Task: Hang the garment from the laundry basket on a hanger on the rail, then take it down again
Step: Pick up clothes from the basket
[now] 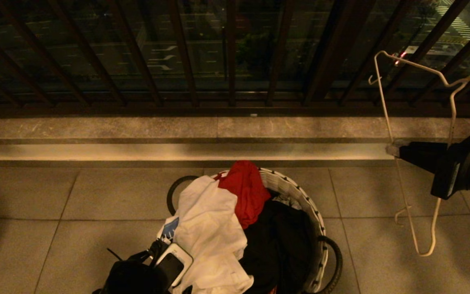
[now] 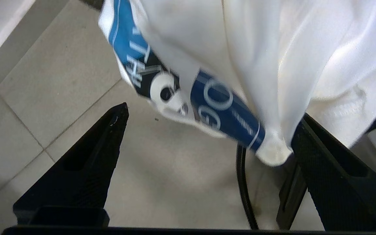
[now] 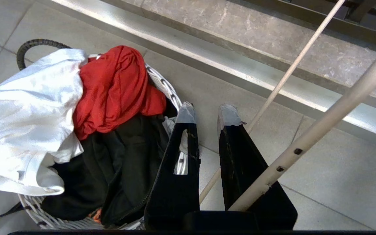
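Note:
The laundry basket (image 1: 296, 188) stands on the floor tiles, heaped with cloth. The garment (image 1: 206, 228), a white T-shirt, spills over the basket's near-left rim, its blue print (image 2: 220, 107) facing outward. My left gripper (image 1: 162, 245) is low beside that rim and open. In the left wrist view the left gripper (image 2: 212, 114) has its jaws wide apart and one finger (image 2: 308, 143) touches the shirt's hanging fold. To the right, my right gripper (image 1: 392, 150) is shut on one arm of the white wire hanger (image 1: 386, 106). The hanger (image 3: 286, 75) runs between the right gripper (image 3: 206, 114) fingers. The rail is out of view.
A red cloth (image 1: 245, 192) and a black cloth (image 1: 276, 245) lie in the basket beside the shirt. The basket's black loop handles (image 1: 335, 257) stick out at its sides. A stone ledge (image 1: 178, 128) and a dark barred railing (image 1: 231, 53) run behind it.

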Tool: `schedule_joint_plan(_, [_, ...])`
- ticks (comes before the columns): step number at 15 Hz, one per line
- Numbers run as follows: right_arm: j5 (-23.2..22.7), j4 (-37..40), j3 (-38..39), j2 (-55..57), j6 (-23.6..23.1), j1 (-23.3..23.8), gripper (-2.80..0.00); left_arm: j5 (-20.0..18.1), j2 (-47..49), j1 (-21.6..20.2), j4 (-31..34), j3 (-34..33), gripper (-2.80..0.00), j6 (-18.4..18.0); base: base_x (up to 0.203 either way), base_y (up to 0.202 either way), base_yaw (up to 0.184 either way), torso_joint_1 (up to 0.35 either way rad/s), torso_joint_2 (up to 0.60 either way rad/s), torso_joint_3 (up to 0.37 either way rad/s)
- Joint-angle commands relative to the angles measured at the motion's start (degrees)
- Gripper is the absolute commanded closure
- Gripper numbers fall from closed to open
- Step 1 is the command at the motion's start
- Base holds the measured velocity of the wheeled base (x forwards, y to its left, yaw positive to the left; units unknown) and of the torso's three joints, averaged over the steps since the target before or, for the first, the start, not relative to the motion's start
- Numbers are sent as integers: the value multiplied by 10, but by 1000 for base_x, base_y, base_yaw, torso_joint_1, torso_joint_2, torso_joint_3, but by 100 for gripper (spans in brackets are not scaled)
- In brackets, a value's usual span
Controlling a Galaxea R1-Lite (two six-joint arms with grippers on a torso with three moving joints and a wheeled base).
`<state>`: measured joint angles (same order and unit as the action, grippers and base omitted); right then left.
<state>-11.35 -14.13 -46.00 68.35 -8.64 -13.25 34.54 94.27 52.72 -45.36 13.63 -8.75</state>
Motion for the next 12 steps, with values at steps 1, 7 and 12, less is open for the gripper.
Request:
schedule_joint_plan(1, [-1, -1, -1, 1, -1, 0, 0, 2, 13, 1, -3, 6, -280, -1, 0, 0, 0, 0, 0, 0])
schedule_joint_plan(7, [-1, -1, -1, 1, -1, 0, 0, 25, 24, -12, -5, 49, -280, -10, 0, 0, 0, 0, 0, 0])
schedule_joint_plan(12, [-1, -1, -1, 1, -1, 0, 0, 44, -34, -43, -2, 36, -280, -43, 0, 0, 0, 0, 0, 0])
